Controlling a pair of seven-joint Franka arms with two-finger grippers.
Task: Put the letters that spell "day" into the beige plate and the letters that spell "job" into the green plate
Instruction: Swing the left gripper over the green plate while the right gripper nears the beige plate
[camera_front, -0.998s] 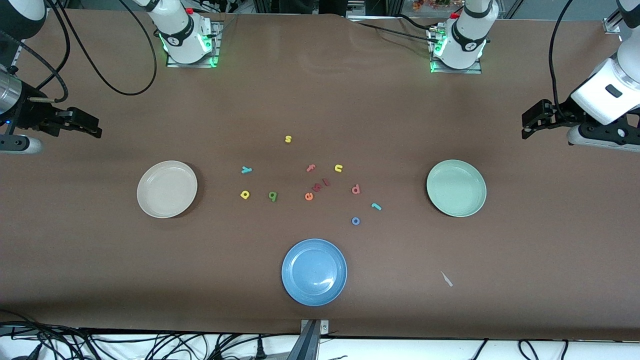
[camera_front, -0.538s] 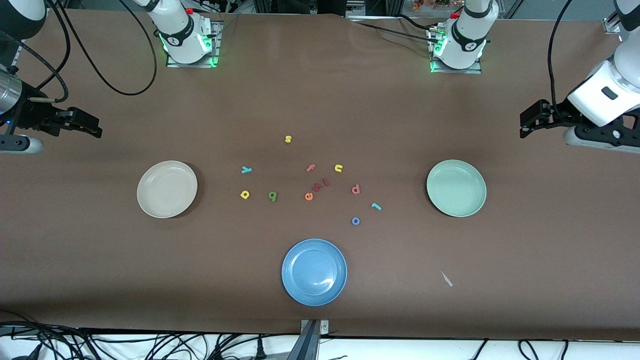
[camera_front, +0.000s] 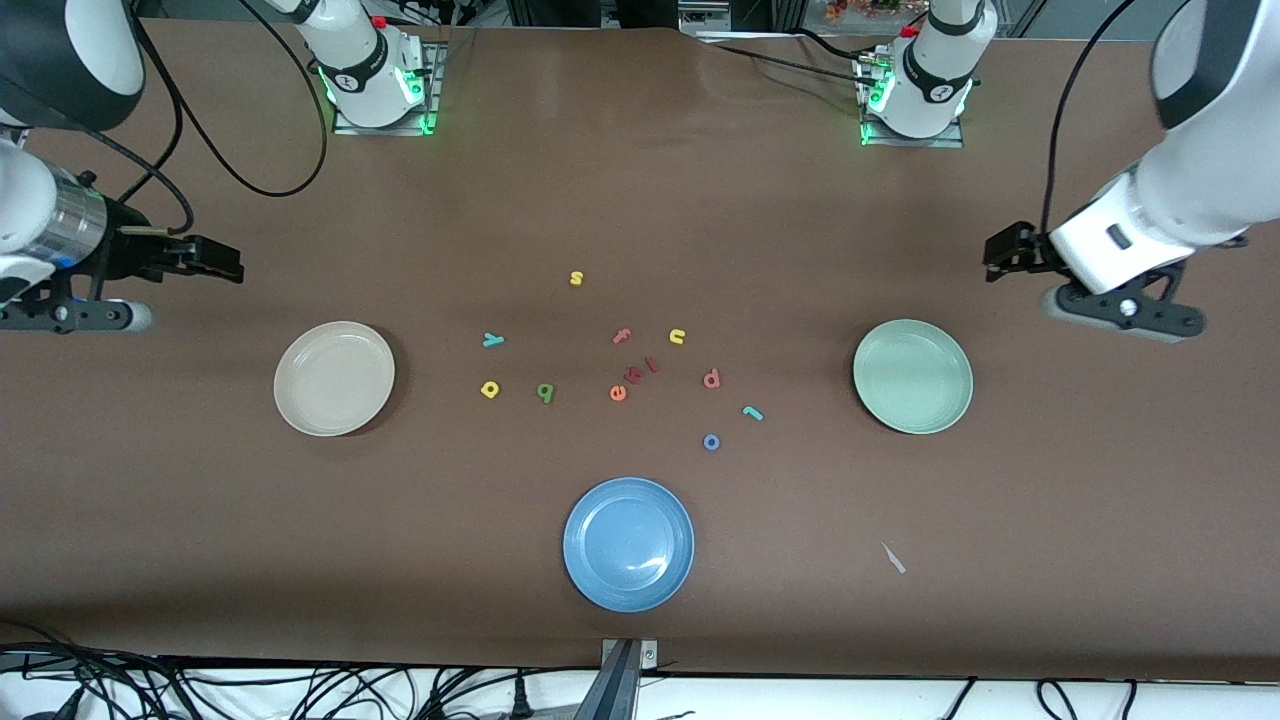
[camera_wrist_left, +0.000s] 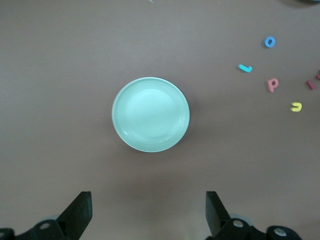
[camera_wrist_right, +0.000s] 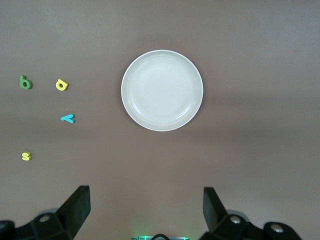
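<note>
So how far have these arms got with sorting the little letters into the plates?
Nothing is sorted yet. The beige plate and green plate are both empty. All twelve letters lie on the table between them, including d, a, y, o and b. The left end effector and right end effector are open and hold nothing.

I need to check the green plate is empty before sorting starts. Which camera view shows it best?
The left wrist view: the green plate sits near the middle of it, seen straight down and large, with nothing in it. The front view shows it smaller, near the left arm's end of the table. The right wrist view does not show it.
</note>
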